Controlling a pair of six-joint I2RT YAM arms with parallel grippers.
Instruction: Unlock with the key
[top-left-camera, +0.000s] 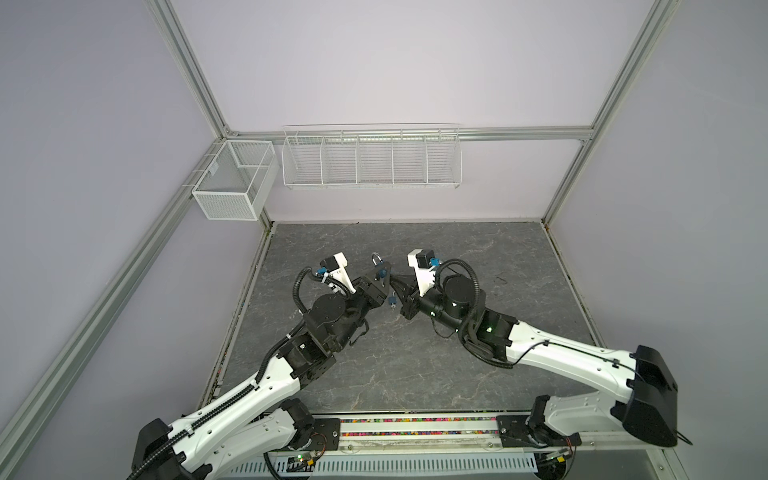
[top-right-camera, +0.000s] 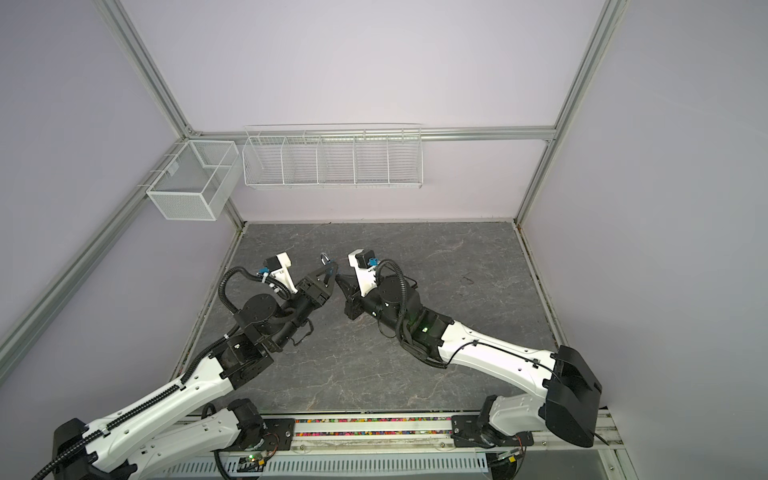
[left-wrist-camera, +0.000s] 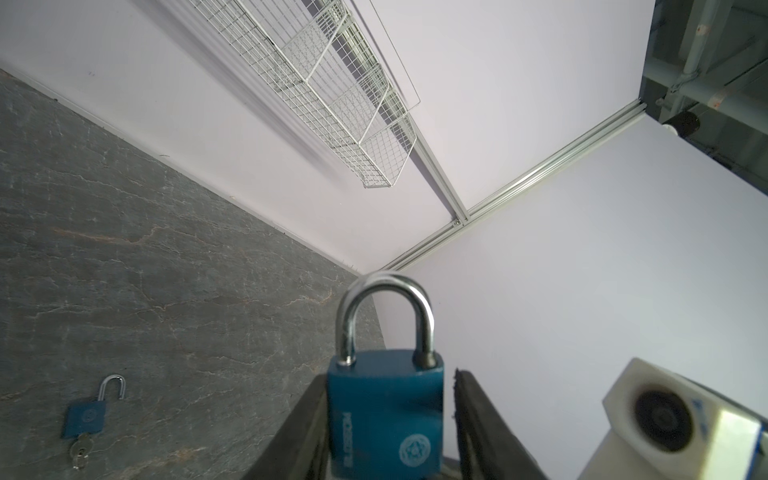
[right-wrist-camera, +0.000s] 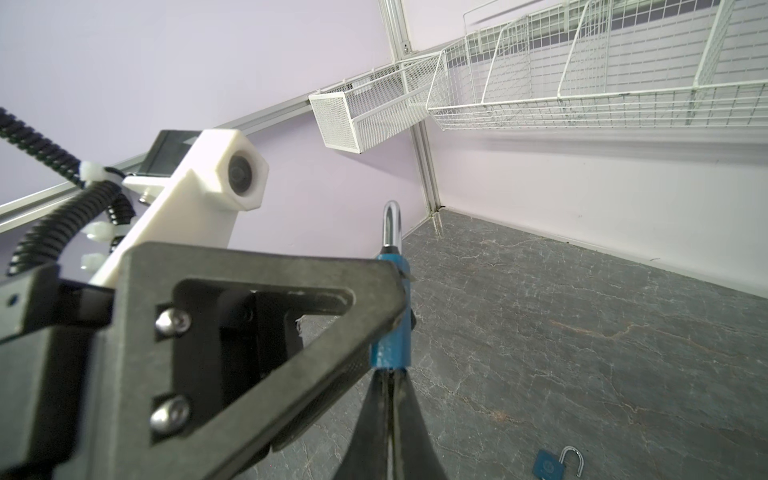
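Hovering: padlock (left-wrist-camera: 384, 415) inside parted left claw (left-wrist-camera: 390, 380), table (top-left-camera: 415, 365) edges distant.

Both arms meet over the middle of the table at a blue padlock.
The left gripper (top-left-camera: 383, 272) has the blue padlock (top-left-camera: 381, 273) between its fingers, with the silver shackle (top-left-camera: 376, 258) pointing toward the back wall. The right gripper (top-left-camera: 395, 277) comes in tip-first from the other side; touching or just beside is too small to tell. On the grey table (top-left-camera: 478, 249) just below them lies a small blue thing, probably a second padlock (top-left-camera: 391, 301). A white wire rack (top-left-camera: 372, 158) and a mesh basket (top-left-camera: 232, 183) hang on the walls.
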